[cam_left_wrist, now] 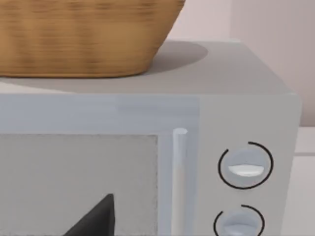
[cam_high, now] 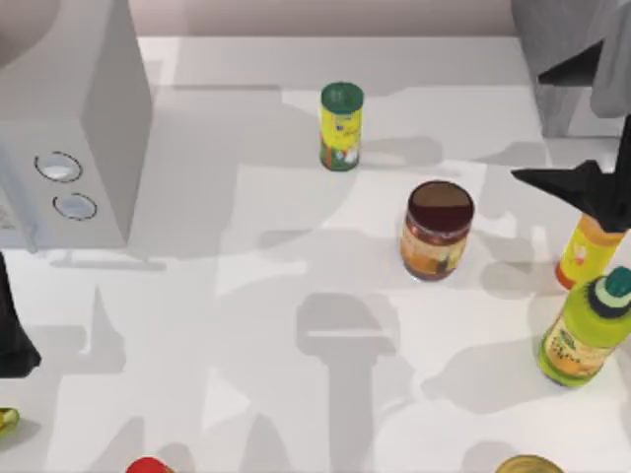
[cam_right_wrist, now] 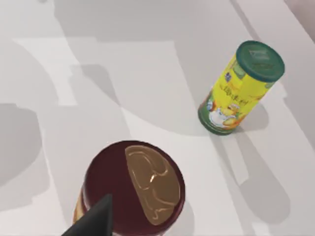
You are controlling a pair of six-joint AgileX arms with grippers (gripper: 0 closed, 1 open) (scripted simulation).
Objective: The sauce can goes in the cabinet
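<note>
- Top view: the sauce can (cam_high: pixel 436 231) stands upright on the white table (cam_high: pixel 296 296), right of centre and untouched. A slim yellow can with green lid (cam_high: pixel 341 125) stands behind it, well apart.
- Top view: the right gripper (cam_high: pixel 582 187) hangs as a dark shape near the right edge, right of the sauce can and apart from it. It covers the top of an orange-capped yellow bottle (cam_high: pixel 584 251). Open or closed, cannot tell.
- Top view: a green bottle with teal cap (cam_high: pixel 584 337) stands near the right edge, in front of that bottle.
- Top view: the grey box with 2 round dials (cam_high: pixel 69 128) sits at far left. The cabinet (cam_high: pixel 557 59) is at the far right corner, cut by the frame.
- Top view: the left arm (cam_high: pixel 12 325) is parked at the left edge.
- Left wrist view: faces the grey box's front, its 2 dials (cam_left_wrist: pixel 245 166) beside a door handle (cam_left_wrist: pixel 179 172). A wicker basket (cam_left_wrist: pixel 83 34) sits on top. 1 dark fingertip (cam_left_wrist: pixel 96 219) pokes in; left claw state, cannot tell.
- Right wrist view: looks down on the sauce can's dark brown top (cam_right_wrist: pixel 134 187), 1 dark fingertip (cam_right_wrist: pixel 93 221) overlapping its edge. The slim yellow can stands beyond.
</note>
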